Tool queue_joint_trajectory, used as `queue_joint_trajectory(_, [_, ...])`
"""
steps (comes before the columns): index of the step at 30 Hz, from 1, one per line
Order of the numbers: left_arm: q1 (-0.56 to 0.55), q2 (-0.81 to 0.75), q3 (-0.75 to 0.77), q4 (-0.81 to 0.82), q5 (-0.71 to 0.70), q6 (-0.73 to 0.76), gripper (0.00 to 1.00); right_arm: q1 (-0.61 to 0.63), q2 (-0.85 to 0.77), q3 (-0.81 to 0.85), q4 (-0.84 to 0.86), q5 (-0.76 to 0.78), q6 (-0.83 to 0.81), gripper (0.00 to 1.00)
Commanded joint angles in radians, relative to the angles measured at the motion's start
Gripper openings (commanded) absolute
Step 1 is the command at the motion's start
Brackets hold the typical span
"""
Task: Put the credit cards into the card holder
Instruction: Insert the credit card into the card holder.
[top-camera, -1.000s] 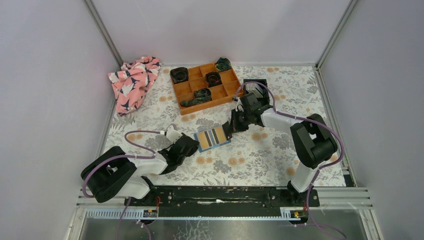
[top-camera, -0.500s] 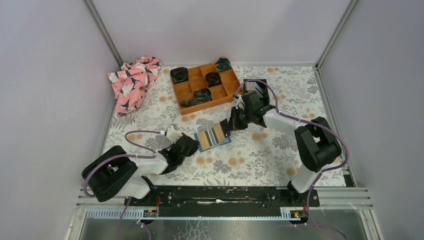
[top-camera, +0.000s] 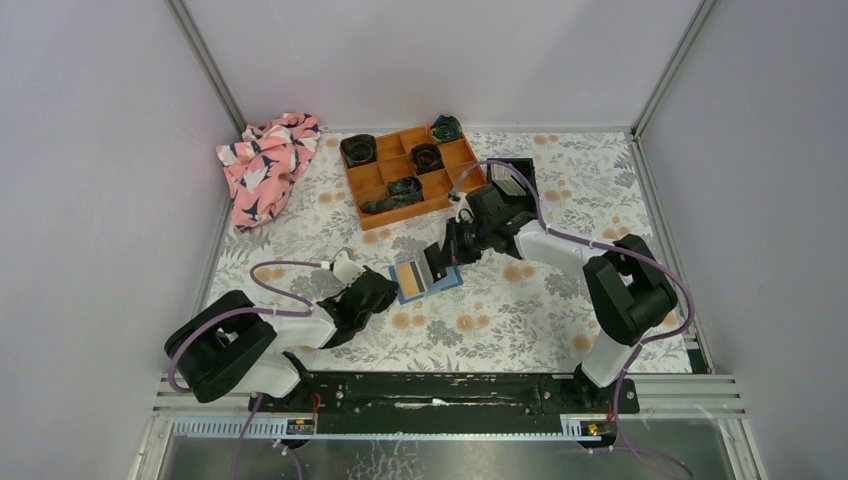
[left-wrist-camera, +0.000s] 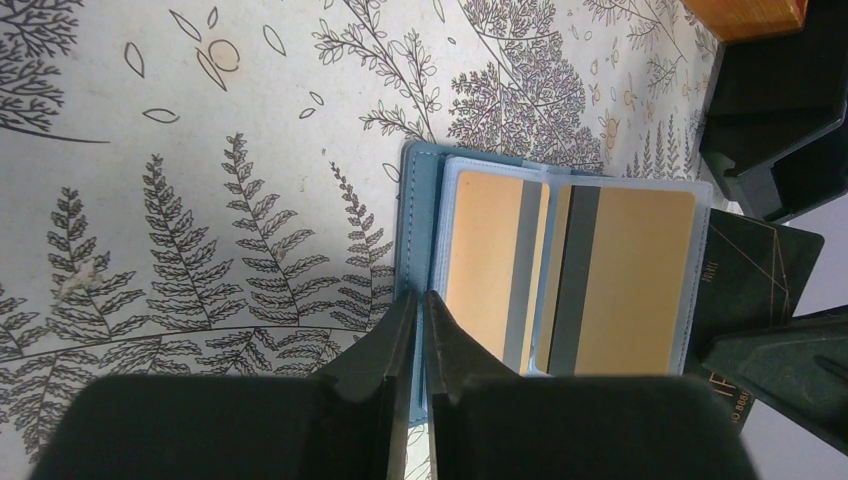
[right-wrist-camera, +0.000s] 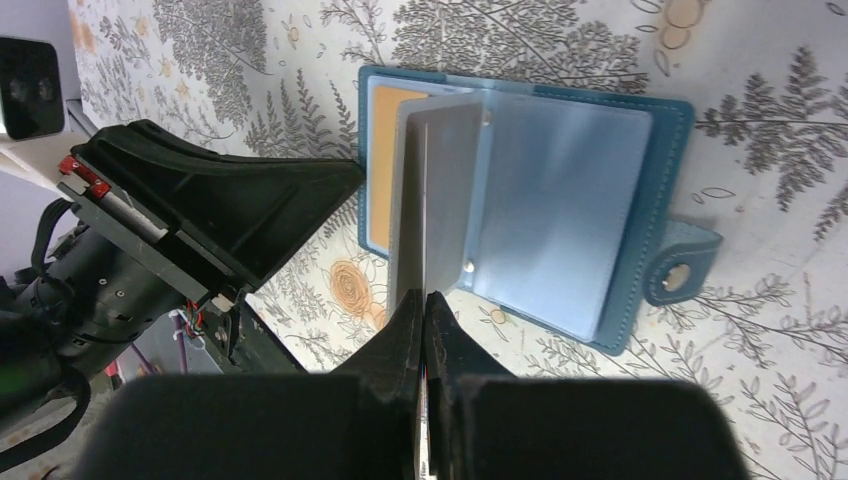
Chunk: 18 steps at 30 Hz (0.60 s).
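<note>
The teal card holder (top-camera: 410, 282) lies open on the floral cloth, with yellow-tan cards in its clear pockets (left-wrist-camera: 620, 270). My left gripper (left-wrist-camera: 421, 295) is shut on the holder's left teal cover edge (left-wrist-camera: 420, 200). My right gripper (right-wrist-camera: 424, 295) is shut on one thin black credit card (right-wrist-camera: 440, 180). The card stands on edge over the holder's open pages (right-wrist-camera: 570, 200). From above, the right gripper (top-camera: 445, 255) hangs at the holder's right side. More credit cards sit in a small black bin (top-camera: 515, 178).
An orange compartment tray (top-camera: 410, 170) holding dark rolled items stands behind the holder. A pink patterned cloth (top-camera: 268, 165) lies at the back left. The holder's snap tab (right-wrist-camera: 680, 270) sticks out on its right side. Grey walls close in the table.
My right gripper has moved left with the card, from the holder's right edge to over its open pages. The left gripper stays on the cover.
</note>
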Motion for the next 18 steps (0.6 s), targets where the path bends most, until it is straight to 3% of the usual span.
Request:
queue_joint_trajectory(1, [0.006,0.011,-0.019,-0.046,-0.011,0.011,0.13,0.028,0.012,0.056,0.035,0.002,0.016,0.0])
queue_joint_trajectory(18, [0.006,-0.021,-0.022,-0.097,-0.026,0.009,0.12,0.062,0.062,0.056,0.059,0.003,0.015,0.0])
